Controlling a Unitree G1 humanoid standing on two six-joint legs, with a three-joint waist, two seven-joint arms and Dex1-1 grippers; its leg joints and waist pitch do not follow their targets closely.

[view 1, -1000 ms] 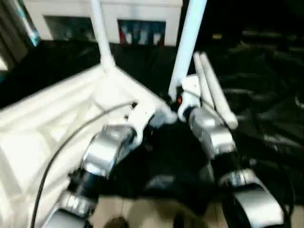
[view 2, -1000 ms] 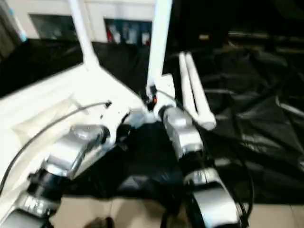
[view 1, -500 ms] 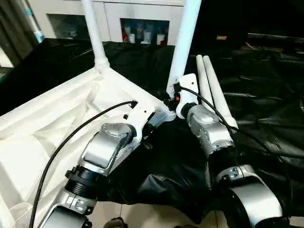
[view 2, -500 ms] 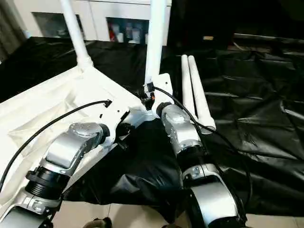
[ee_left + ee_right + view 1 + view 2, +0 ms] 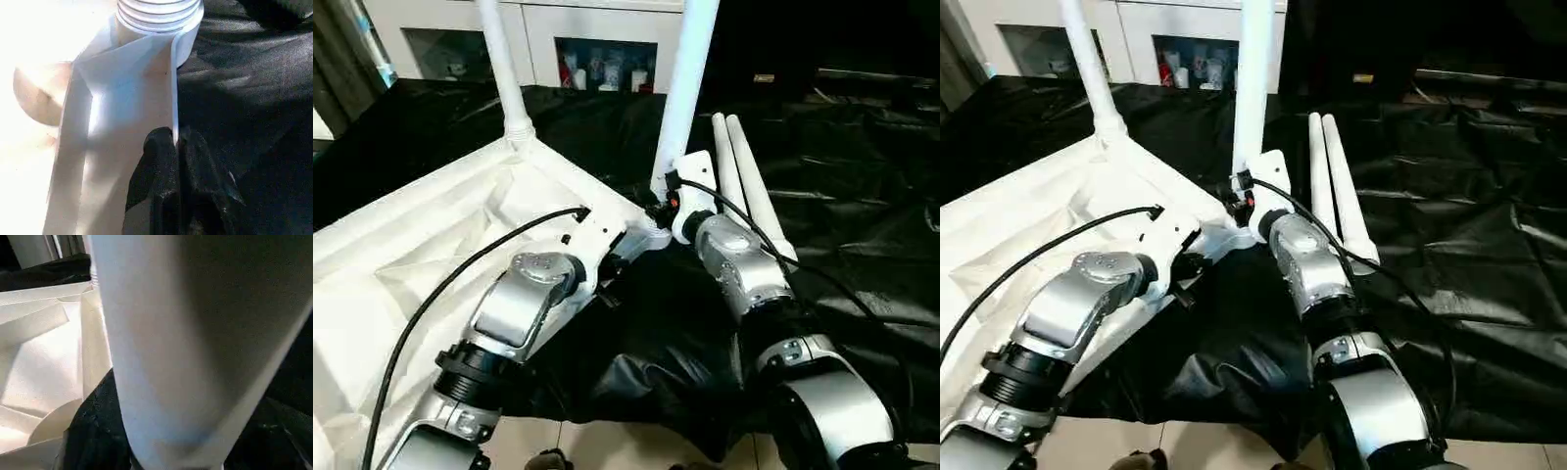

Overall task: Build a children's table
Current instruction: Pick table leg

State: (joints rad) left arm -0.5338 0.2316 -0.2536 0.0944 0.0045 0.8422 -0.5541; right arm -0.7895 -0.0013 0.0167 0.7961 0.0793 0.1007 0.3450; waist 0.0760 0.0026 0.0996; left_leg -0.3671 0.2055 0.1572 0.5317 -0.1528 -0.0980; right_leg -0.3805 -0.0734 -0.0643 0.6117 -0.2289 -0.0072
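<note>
The children's table top (image 5: 411, 245) lies upside down on the left, white and ribbed. One white leg (image 5: 504, 78) stands in its far corner. A second leg (image 5: 683, 88) stands upright at the near right corner, and my right gripper (image 5: 663, 201) is shut around its base; in the right wrist view this leg (image 5: 186, 342) looms very close. My left gripper (image 5: 175, 147) is shut on the thin rim of the top (image 5: 122, 98), just below that corner's ribbed collar (image 5: 159, 10). Two loose legs (image 5: 749, 186) lie side by side on the cloth beside my right forearm.
Crinkled black cloth (image 5: 842, 196) covers the work table to the right and behind. A white glass-door cabinet (image 5: 597, 39) stands at the back. The table's near edge drops to pale floor (image 5: 636, 446) under my forearms.
The head view has steadied and shifted slightly. Both grippers keep their holds, and the top and legs stand as before.
</note>
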